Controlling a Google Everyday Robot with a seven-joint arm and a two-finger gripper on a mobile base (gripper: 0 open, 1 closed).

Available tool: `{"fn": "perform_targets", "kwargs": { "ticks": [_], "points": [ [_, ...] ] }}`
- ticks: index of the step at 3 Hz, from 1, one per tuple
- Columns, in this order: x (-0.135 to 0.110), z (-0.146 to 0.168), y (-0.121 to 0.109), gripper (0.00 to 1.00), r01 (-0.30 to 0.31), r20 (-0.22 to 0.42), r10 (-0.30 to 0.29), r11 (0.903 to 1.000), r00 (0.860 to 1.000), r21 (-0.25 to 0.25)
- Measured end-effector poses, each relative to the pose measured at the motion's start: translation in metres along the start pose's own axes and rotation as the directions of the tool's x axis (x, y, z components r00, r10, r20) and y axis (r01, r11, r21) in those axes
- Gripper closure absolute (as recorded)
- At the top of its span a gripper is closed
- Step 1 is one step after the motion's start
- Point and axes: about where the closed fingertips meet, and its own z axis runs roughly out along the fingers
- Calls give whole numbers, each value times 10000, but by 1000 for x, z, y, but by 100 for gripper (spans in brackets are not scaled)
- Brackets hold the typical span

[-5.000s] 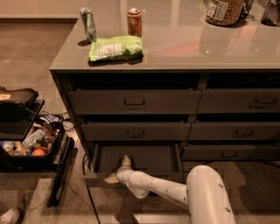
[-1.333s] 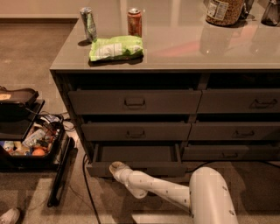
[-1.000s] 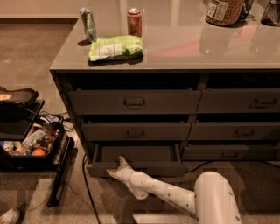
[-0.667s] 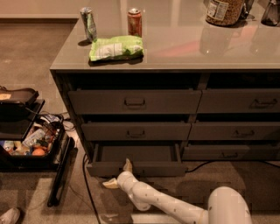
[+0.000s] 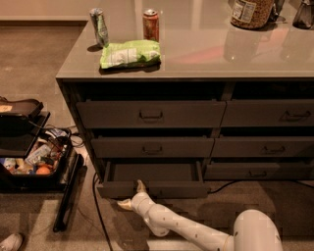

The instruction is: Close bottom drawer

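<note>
Gripper (image 5: 130,196) sits low by the floor, right in front of the bottom drawer (image 5: 162,189). Its two fingers are spread apart: one points up and touches the drawer's front left of the middle, and the other points left above the carpet. At far left, beyond the cabinet's left edge, an open black case (image 5: 29,181) of small items lies on the floor. The bottom drawer stands pulled out beneath the two alike drawers of its column, its inside showing. On the cabinet top (image 5: 206,59), a silver can (image 5: 99,27) stands near the back-left corner. A green bag (image 5: 130,53) lies near the front edge at the left end, a red can (image 5: 151,24) stands behind it, and a jar (image 5: 252,12) stands at the back edge toward the right.
</note>
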Motion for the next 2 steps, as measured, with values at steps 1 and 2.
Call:
{"fn": "perform_targets", "kwargs": {
  "ticks": [1,2],
  "points": [
    [0,0,0,50,0,0,0,10000,10000,0],
    [0,0,0,73,-1,-1,1,10000,10000,0]
  ]
}}
